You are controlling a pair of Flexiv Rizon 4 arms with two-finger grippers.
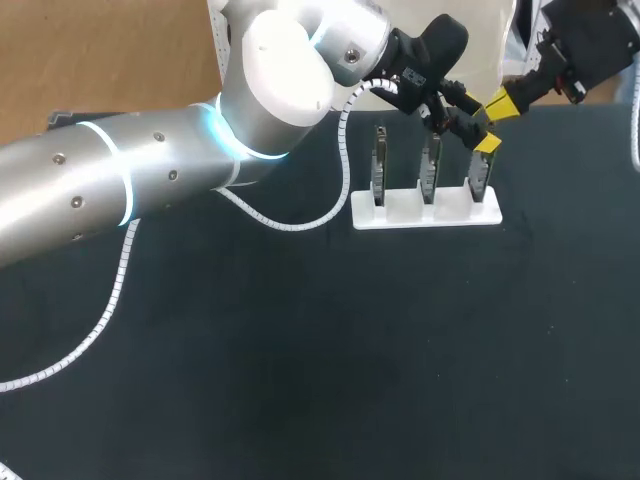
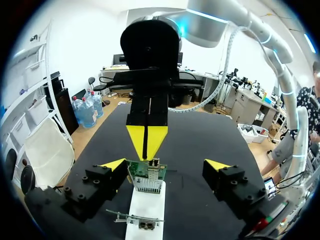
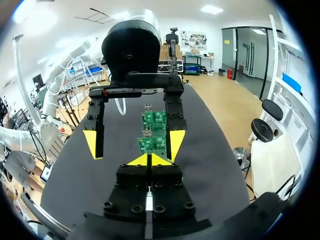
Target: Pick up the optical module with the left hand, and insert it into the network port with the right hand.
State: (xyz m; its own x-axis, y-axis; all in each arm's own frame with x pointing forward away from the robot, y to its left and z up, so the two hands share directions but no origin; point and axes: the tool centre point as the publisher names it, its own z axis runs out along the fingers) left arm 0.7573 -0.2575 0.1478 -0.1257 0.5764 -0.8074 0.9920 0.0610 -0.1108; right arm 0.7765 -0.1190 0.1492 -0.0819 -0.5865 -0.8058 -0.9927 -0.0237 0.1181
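Looming nearest the head camera, my left arm (image 1: 150, 180) stretches in from 9 o'clock across the black table (image 1: 300, 380), its white coiled cable (image 1: 110, 290) draped below it, and ends above a white rack (image 1: 400, 212) at about 1 o'clock from the table's middle. Three green boards (image 1: 430, 168) stand upright in the rack, side by side. My left gripper (image 2: 165, 165) hangs over the right-end board (image 2: 139, 171) with its yellow-tipped fingers spread wide — one tip close beside the board's edge, the other well apart, neither seen touching it. The optical module (image 2: 148, 186), as far as I can make out, is the small metal piece at the port on that board's top edge, by my right gripper's tips; how it is fastened there I cannot tell. My right arm (image 1: 590, 45) comes in from 2 o'clock, and my right gripper (image 3: 150, 160) faces the left one head-on from the board's far side — tips pressed together into a single yellow wedge, just beside the board's top edge. A second board (image 2: 135, 218) sits in the rack under the left gripper, nearer its wrist. Both grippers hover over the rack's right end, near each other.
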